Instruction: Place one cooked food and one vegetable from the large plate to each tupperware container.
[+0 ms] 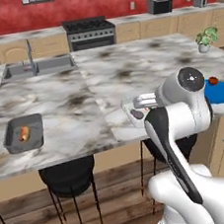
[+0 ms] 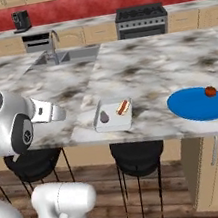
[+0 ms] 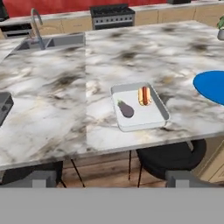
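light grey tray [image 3: 155, 118] at frame center holds a hot dog [image 3: 144, 96] and eggplant [image 3: 126, 109]; blue plate [image 2: 197, 108] at right carries a tomato [image 2: 210, 91]; dark tray [image 1: 13, 141] lower left. gripper [image 3: 113, 178] fingers released, empty.

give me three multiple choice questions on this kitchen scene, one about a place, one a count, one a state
1. Where is the blue plate relative to the light grey tray, seen from the right base view?
A. to its right
B. to its left
C. stacked on it

2. How many food items lie in the light grey tray?
A. none
B. two
C. four

3. What is on the blue plate at this moment?
A. a hot dog and an eggplant
B. nothing
C. one small red item

Answers:
1 A, the plate sits further right along the counter edge.
2 B, a hot dog and an eggplant lie in it, apart from each other.
3 C, a single tomato rests near the plate's far edge.
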Controlling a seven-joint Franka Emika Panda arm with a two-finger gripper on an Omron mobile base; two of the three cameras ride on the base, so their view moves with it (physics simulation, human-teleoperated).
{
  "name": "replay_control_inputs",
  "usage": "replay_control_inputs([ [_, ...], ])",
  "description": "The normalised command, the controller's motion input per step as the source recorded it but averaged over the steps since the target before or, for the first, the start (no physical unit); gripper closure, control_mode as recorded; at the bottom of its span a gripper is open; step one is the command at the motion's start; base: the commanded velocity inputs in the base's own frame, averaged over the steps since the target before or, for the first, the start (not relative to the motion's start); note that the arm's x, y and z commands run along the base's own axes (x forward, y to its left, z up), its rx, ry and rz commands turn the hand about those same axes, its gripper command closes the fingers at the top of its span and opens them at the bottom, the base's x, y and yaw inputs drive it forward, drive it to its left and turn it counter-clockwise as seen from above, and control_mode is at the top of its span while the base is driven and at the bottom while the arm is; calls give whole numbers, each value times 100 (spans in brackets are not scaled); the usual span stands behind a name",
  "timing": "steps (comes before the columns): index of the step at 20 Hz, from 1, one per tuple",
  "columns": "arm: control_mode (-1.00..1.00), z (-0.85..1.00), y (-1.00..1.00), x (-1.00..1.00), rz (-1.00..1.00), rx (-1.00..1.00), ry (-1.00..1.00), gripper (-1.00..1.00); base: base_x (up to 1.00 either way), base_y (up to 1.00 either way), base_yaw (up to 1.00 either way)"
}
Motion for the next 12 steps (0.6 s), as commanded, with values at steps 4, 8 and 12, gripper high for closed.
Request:
replay_control_inputs([
  [4, 100, 0, 0, 0, 0, 0, 0, -100, 0, -100, 1],
  [8, 100, 0, 0, 0, 0, 0, 0, -100, 2, -100, 1],
  [12, 100, 0, 0, 0, 0, 0, 0, -100, 21, -100, 4],
])
